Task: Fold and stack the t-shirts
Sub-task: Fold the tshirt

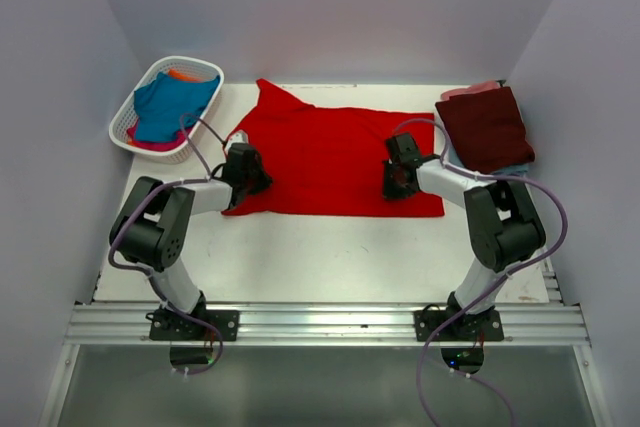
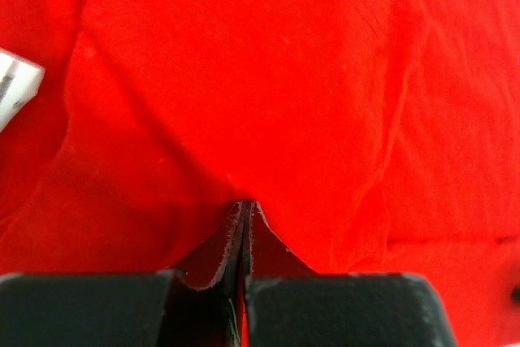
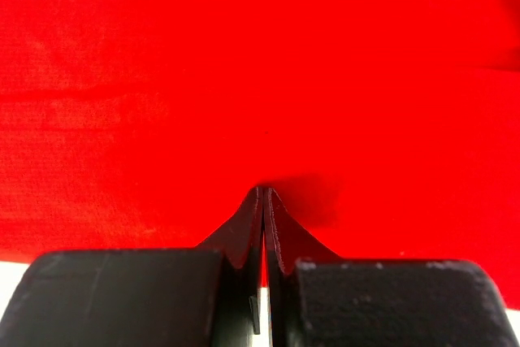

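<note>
Red t-shirt [image 1: 330, 162] flat mid-table, both grippers nipped onto it, fold not yet made.

Far left: white basket [image 1: 118, 127] with a teal t-shirt [image 1: 172, 102] on top, pink and orange showing under it. Left gripper [image 2: 245, 205]: fingers squeezed together on a nip of red cloth at the shirt's left edge, creases running to the tips. Shirt spread flat, one sleeve up at the far left. Right gripper [image 3: 265, 191]: pinched tight on the cloth near the right near hem. Far right: folded maroon t-shirt [image 1: 487, 127] on a small stack. Cloth looks light, limp, thin; likely sags and slips, so hold edges or corners and lift both sides evenly.
</note>
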`<act>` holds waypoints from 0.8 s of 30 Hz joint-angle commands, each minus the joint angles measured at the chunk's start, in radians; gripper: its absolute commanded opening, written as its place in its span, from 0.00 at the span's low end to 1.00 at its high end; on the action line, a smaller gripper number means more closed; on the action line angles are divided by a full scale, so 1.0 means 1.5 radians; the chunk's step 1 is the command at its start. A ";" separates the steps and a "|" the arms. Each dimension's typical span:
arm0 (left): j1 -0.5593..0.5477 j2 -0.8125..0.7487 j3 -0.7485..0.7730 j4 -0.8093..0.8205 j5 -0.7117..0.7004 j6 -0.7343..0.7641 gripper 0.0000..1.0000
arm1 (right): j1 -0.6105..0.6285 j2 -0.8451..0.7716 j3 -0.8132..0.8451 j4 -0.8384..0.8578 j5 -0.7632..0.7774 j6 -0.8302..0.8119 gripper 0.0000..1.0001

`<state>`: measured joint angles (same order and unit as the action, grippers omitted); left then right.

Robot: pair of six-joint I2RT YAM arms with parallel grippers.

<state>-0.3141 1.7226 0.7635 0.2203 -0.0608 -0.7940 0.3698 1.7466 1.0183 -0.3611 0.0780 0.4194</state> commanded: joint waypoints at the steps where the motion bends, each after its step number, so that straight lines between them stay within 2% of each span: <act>1: 0.020 0.055 0.046 -0.037 -0.034 -0.015 0.00 | 0.040 0.015 -0.036 -0.119 -0.049 -0.002 0.00; 5: 0.035 0.099 0.109 -0.051 -0.021 -0.006 0.00 | 0.115 0.017 -0.049 -0.156 -0.070 0.012 0.00; 11: 0.052 0.175 0.218 -0.081 0.020 0.023 0.00 | 0.201 0.007 -0.098 -0.130 -0.146 0.063 0.00; 13: 0.057 0.183 0.239 -0.092 0.028 0.027 0.00 | 0.216 0.008 -0.103 -0.127 -0.135 0.068 0.00; 20: 0.064 0.118 0.175 -0.121 0.022 0.039 0.00 | 0.220 0.019 -0.060 -0.184 -0.058 0.076 0.00; 24: 0.068 0.038 0.086 -0.176 0.004 0.044 0.00 | 0.218 0.008 -0.031 -0.228 0.014 0.102 0.00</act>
<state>-0.2268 1.8641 0.9863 0.1001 -0.0158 -0.7631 0.6910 1.7126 0.9909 -0.4839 -0.0212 0.5442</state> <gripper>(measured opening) 0.004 0.007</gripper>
